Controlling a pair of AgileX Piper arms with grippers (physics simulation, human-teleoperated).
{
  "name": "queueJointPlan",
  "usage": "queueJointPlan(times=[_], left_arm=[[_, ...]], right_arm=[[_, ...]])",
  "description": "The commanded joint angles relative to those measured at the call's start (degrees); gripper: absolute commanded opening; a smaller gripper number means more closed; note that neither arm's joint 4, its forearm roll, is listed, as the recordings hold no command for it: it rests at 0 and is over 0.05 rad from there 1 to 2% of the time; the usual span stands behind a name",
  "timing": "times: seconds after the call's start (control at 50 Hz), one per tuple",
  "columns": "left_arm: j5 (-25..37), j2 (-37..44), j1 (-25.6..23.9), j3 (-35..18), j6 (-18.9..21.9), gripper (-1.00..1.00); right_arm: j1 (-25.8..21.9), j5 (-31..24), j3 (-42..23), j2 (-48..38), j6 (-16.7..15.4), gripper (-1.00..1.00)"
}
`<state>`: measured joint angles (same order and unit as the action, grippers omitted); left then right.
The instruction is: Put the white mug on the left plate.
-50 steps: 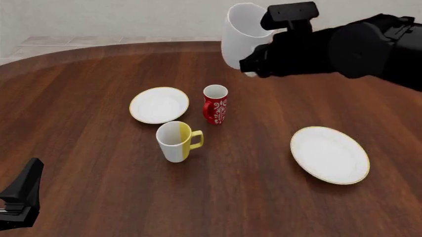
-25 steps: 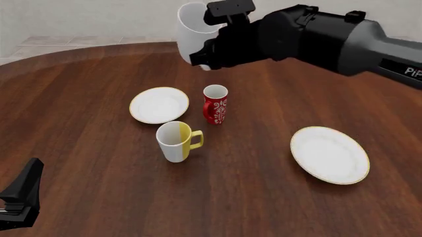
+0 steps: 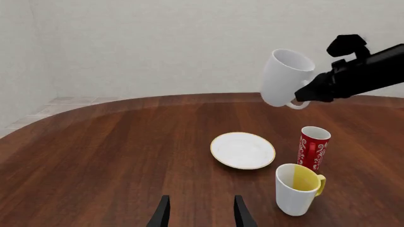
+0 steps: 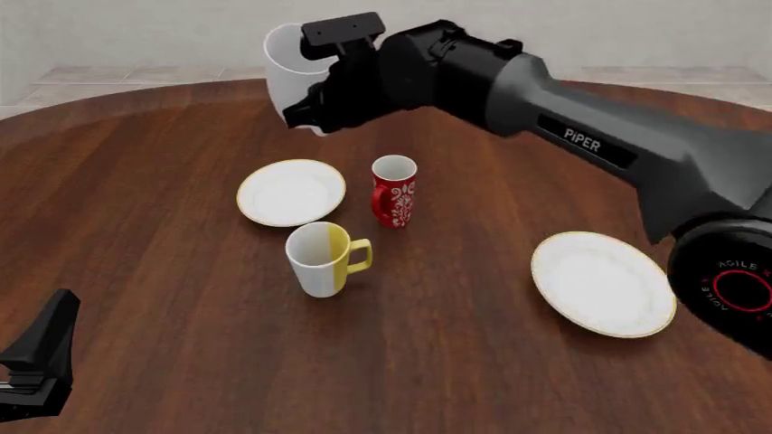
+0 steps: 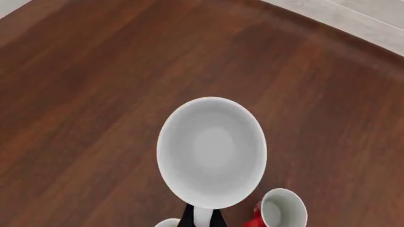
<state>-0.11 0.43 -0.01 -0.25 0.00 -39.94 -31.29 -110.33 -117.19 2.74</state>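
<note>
My right gripper [image 4: 316, 116] is clamped on the handle of the white mug [image 4: 289, 72], which I hold high above the far part of the table [image 4: 145, 181], mouth up and tilted slightly; in the right wrist view my fingers pinch the handle just under the mug's round rim. The left plate [image 4: 291, 193] lies on the wood below and nearer to me than the mug, well apart from it in height. My left gripper [image 3: 200, 215] idles low at the near edge of the table, its jaws standing apart with nothing between them. The trouble I expect lies in the descent. The red patterned mug [image 4: 395, 191] stands just beside the plate on its right, and the yellow-and-white mug [image 4: 324, 259] sits near the plate's front edge, so a lowering path that drifts rightward or toward me could knock either one over with my wrist or the mug's base. The tilt worries me too: if I set the mug down leaning, one edge of its base would land first and it might tip when I let go. A handle-only grip also lets the mug swing, so a hurried move could leave it off-centre, straddling the gold rim.
</note>
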Motion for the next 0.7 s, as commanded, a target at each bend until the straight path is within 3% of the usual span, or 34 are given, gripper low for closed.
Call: queueJointPlan(times=[0.02, 0.26, 0.7], left_arm=[[0.0, 0.0, 0.0, 0.0, 0.0, 1.00], [0.0, 0.0, 0.0, 0.0, 0.0, 1.00], [0.0, 0.0, 0.0, 0.0, 0.0, 1.00]], right_arm=[[-1.5, -2.1, -7.5, -6.3, 0.6, -1.00], [-1.6, -3.9, -13.4, -11.2, 0.8, -1.00], [-0.8, -12.2, -32.5, -24.6, 1.5, -1.00]])
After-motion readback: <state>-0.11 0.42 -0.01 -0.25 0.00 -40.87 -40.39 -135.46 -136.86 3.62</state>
